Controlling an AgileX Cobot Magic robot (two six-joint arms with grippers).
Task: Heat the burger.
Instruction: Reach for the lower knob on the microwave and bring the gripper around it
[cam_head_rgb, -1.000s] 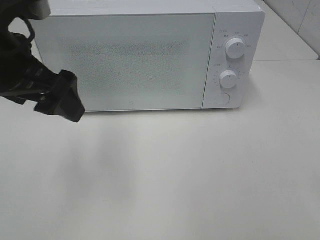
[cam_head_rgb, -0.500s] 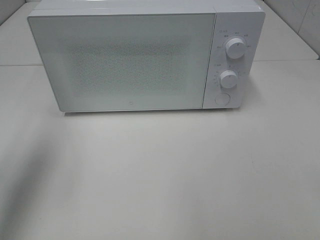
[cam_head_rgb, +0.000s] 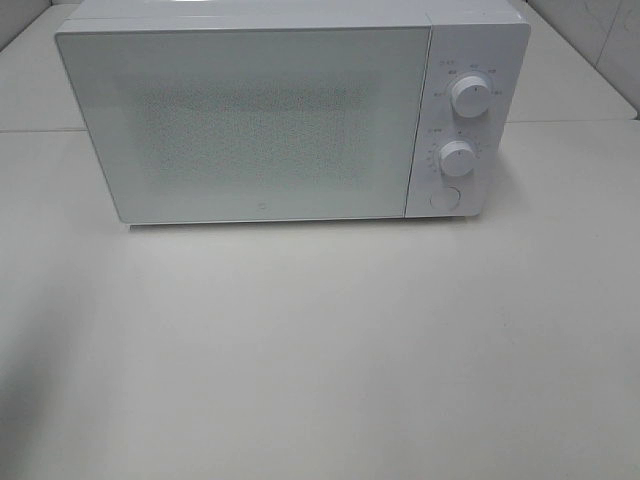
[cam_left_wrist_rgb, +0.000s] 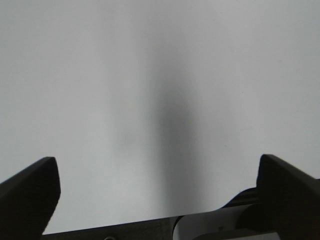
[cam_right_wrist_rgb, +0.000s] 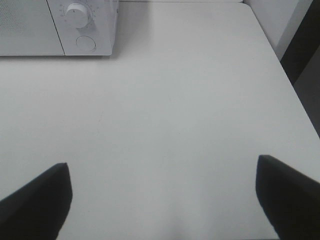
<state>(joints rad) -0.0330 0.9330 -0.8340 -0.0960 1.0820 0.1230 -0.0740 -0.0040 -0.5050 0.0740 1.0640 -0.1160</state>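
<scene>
The burger is out of view in every frame. A white microwave (cam_head_rgb: 250, 120) stands at the back of the table with its door shut; its lower corner with a knob shows in the right wrist view as the microwave (cam_right_wrist_rgb: 75, 25). My left gripper (cam_left_wrist_rgb: 160, 195) is open over bare table, its dark fingertips (cam_left_wrist_rgb: 30, 195) far apart. Over the table in front of the microwave, my right gripper (cam_right_wrist_rgb: 162, 200) is open too, with nothing between its fingertips (cam_right_wrist_rgb: 290, 197). Neither gripper appears in the exterior high view.
Two white knobs (cam_head_rgb: 470, 95) and a round button (cam_head_rgb: 443, 198) sit on the microwave's right panel. The white table (cam_head_rgb: 320, 350) spreads in front of it. The table's right edge (cam_right_wrist_rgb: 295, 95) drops off beside a dark gap.
The left arm, a second ago in front of the microwave's left side in the exterior high view, has withdrawn out of that view to the left. The microwave has not moved.
</scene>
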